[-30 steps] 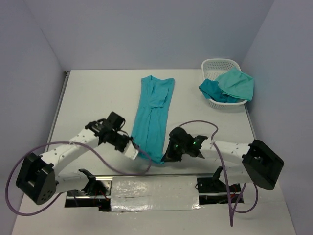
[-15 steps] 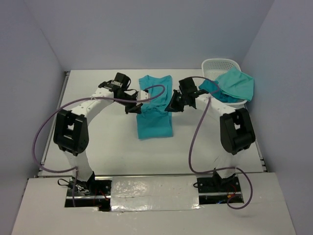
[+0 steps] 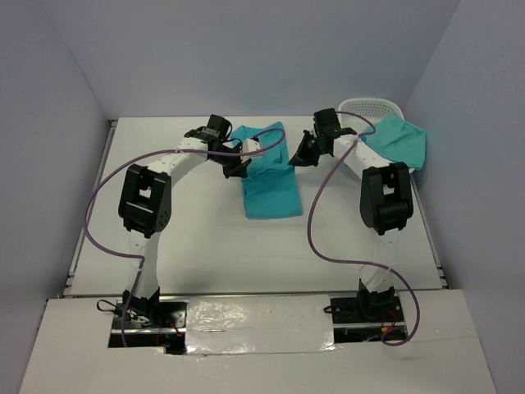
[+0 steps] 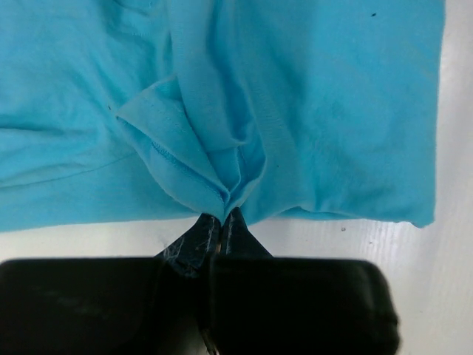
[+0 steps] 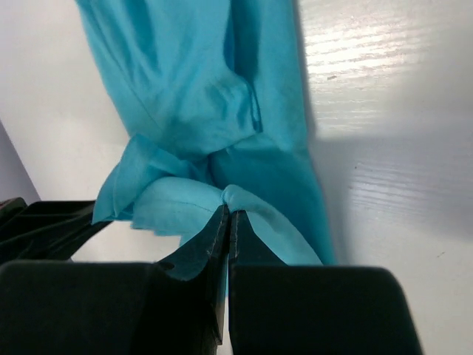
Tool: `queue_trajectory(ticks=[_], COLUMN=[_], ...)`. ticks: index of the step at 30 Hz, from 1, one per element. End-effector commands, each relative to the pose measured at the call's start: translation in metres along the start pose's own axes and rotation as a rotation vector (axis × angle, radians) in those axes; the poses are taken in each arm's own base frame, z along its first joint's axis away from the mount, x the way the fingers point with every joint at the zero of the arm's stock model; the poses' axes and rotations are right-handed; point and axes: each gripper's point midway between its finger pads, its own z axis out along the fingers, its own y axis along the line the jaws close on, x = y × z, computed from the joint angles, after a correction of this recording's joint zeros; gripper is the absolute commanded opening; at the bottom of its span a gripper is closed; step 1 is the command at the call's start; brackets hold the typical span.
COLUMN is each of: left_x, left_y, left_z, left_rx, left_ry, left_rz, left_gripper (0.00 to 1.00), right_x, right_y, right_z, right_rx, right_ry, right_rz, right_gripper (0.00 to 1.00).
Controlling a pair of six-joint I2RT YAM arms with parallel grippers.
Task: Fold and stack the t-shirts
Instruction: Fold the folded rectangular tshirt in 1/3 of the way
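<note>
One turquoise t-shirt [image 3: 272,190] lies folded over on itself at the middle back of the white table. My left gripper [image 3: 239,167] is at its left edge, shut on a pinched fold of the t-shirt [image 4: 310,111], with the cloth bunching right at the fingertips [image 4: 235,223]. My right gripper [image 3: 297,158] is at the shirt's right edge, shut on a rolled edge of the same t-shirt [image 5: 199,96]. Another, greener t-shirt [image 3: 399,139] hangs over the basket's front rim.
A white lattice basket [image 3: 369,105] stands at the back right corner, close to my right arm. Both arms reach far out over the table, with purple cables [image 3: 324,222] looping behind them. Grey walls close the back and sides.
Both grippers carried the shirt's near end from the front of the table to the back, doubling the long strip over into a short stack. Both stayed shut on the cloth.
</note>
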Motion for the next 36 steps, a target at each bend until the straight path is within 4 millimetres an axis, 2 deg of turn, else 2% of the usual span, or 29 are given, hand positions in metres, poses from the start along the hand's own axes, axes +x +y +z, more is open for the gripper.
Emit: queue_trajectory(ticks=[1,3,12,20,22,23,24,26,27,28,29,31,32,34,36], left_x=[-0.001,0.006,0.02,0.02,0.025,0.028,0.032,0.036,0.037,0.036,0.031,0.029,0.028,0.013,-0.003], left_y=[0.022,0.026,0.051,0.075,0.08,0.082,0.09,0.097,0.108,0.113,0.12,0.131,0.134,0.145,0.151], left_z=[0.001,0.005,0.013,0.019,0.019,0.02,0.015,0.01,0.003,0.0,-0.004,-0.011,-0.012,-0.022,-0.032], left_rx=[-0.043,-0.042,-0.133,-0.217,-0.245,-0.263,-0.304,-0.35,-0.396,-0.417,-0.438,-0.483,-0.494,-0.525,-0.519], left_ry=[-0.016,-0.01,0.01,-0.034,-0.015,-0.005,0.02,0.032,0.035,0.029,0.01,-0.009,-0.019,-0.083,-0.152], left_rz=[-0.032,-0.055,-0.131,-0.206,-0.228,-0.26,-0.273,-0.328,-0.352,-0.375,-0.41,-0.469,-0.49,-0.544,-0.562], left_gripper=[0.0,0.0,0.0,0.0,0.01,0.07,0.14,0.22,0.27,0.32,0.45,0.49,0.55,0.6,0.64], right_x=[-0.002,0.002,-0.021,-0.029,-0.03,-0.032,-0.037,-0.044,-0.054,-0.061,-0.071,-0.083,-0.089,-0.096,-0.092], right_y=[0.0,-0.006,-0.007,-0.013,-0.011,-0.012,-0.011,-0.011,-0.007,-0.004,0.004,0.007,0.013,0.012,0.019], right_z=[0.012,0.025,0.051,0.057,0.061,0.061,0.061,0.061,0.057,0.054,0.048,0.041,0.034,0.025,0.014], right_rx=[0.0,0.007,-0.005,0.005,-0.007,-0.009,-0.007,-0.001,-0.004,-0.002,-0.008,0.005,0.007,0.03,0.022], right_ry=[0.037,0.067,0.066,0.047,0.057,0.054,0.039,0.02,-0.008,-0.027,-0.054,-0.095,-0.117,-0.15,-0.163], right_rz=[-0.016,-0.01,-0.007,0.011,0.005,0.003,-0.006,-0.01,-0.024,-0.039,-0.059,-0.113,-0.139,-0.201,-0.267], right_gripper=[0.0,0.0,0.0,0.0,0.07,0.14,0.3,0.39,0.43,0.44,0.46,0.49,0.5,0.5,0.44])
